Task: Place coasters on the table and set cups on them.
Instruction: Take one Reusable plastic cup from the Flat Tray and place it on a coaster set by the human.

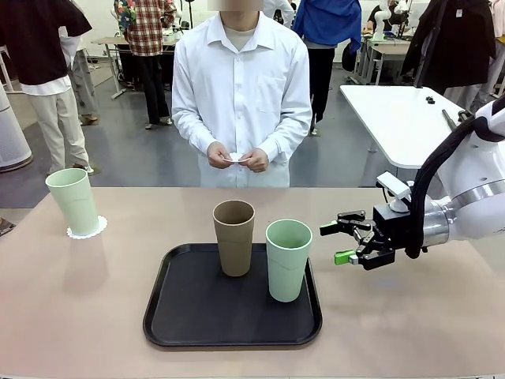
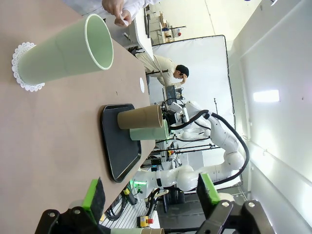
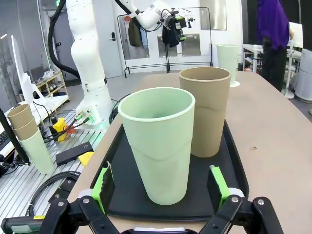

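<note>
Green cup (image 1: 72, 201) stands on its coaster (image 1: 87, 230), table (image 1: 79, 316) left — done. Brown cup (image 1: 234, 237) and second green cup (image 1: 288, 259) on tray (image 1: 181, 332) — pending. Right gripper (image 1: 332, 243) and left gripper (image 2: 151, 191) wide, empty. Person's hands (image 1: 235, 156) hold, apparently, another coaster (image 1: 235, 160).

Bright, even overhead light around me; soft shadows beside the cups (image 1: 288, 260); my wrist views bow at edges.
</note>
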`<state>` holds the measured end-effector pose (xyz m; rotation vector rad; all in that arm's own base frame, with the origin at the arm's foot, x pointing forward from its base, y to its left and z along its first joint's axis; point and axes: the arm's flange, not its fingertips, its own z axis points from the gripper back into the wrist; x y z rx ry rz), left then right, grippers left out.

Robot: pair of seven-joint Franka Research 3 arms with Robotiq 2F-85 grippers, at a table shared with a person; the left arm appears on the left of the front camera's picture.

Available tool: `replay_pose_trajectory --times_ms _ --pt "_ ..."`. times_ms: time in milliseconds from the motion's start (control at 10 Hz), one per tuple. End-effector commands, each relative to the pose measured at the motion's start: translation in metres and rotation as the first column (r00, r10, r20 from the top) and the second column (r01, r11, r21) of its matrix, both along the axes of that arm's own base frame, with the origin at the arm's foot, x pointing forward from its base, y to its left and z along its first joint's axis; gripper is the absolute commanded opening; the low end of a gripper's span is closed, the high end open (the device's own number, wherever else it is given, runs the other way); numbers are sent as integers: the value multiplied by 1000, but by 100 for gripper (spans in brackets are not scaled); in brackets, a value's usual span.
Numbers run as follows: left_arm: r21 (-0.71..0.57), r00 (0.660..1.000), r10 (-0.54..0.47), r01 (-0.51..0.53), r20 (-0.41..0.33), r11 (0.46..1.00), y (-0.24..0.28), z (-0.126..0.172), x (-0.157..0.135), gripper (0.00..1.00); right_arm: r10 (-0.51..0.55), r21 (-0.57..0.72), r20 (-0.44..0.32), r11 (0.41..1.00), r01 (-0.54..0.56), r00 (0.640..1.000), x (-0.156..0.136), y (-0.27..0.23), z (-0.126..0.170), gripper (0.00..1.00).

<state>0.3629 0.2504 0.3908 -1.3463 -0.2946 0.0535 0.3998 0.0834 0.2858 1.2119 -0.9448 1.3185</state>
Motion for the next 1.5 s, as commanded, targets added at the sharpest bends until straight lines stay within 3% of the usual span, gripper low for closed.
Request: replay_pose_trajectory --times_ms 0,200,1400 --pt "0 1000 7 -7 7 1000 -1 2 -2 100 25 -14 15 1000 -25 1000 -1 9 -8 100" --pt "0 1000 7 -7 7 1000 -1 2 -2 100 -27 1 12 1000 27 1000 6 19 -20 100" --pt "0 1000 7 -7 7 1000 -1 2 -2 100 40 -36 6 999 -39 999 16 62 -46 100"
